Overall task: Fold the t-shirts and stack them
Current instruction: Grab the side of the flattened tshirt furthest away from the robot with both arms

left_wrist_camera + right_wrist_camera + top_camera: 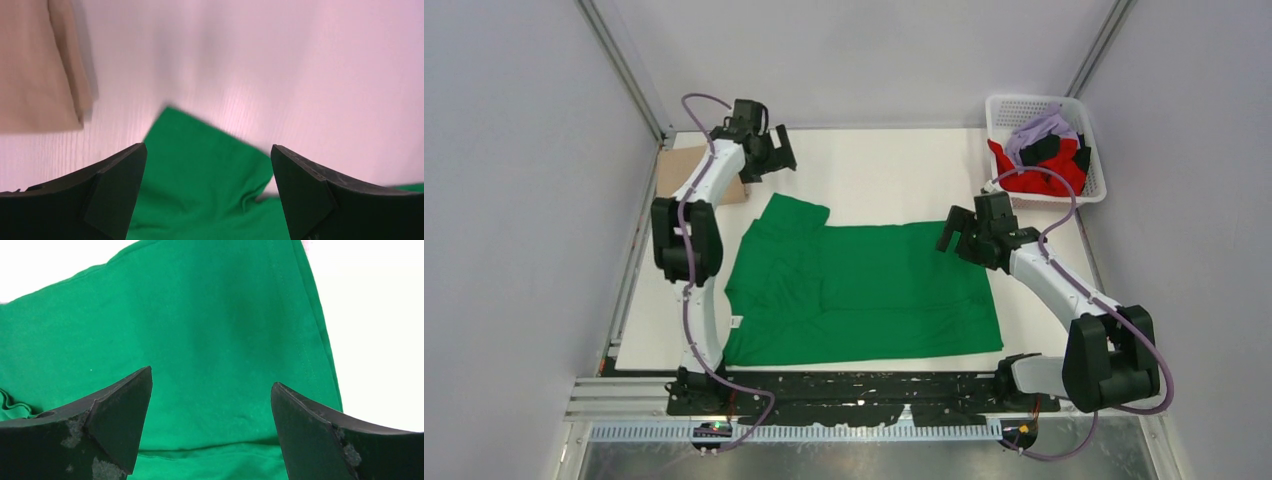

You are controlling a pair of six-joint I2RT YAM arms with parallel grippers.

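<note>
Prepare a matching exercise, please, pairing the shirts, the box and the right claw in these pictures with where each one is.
Things:
1. green t-shirt
2. tan box
3. red t-shirt
4. right claw

Places:
A. in the white basket
B. open, above the green t-shirt's right part
C. spread out in the middle of the table
D. lying at the table's far left corner

Pairs: 1-C; 2-D; 3-A; 4-B
</note>
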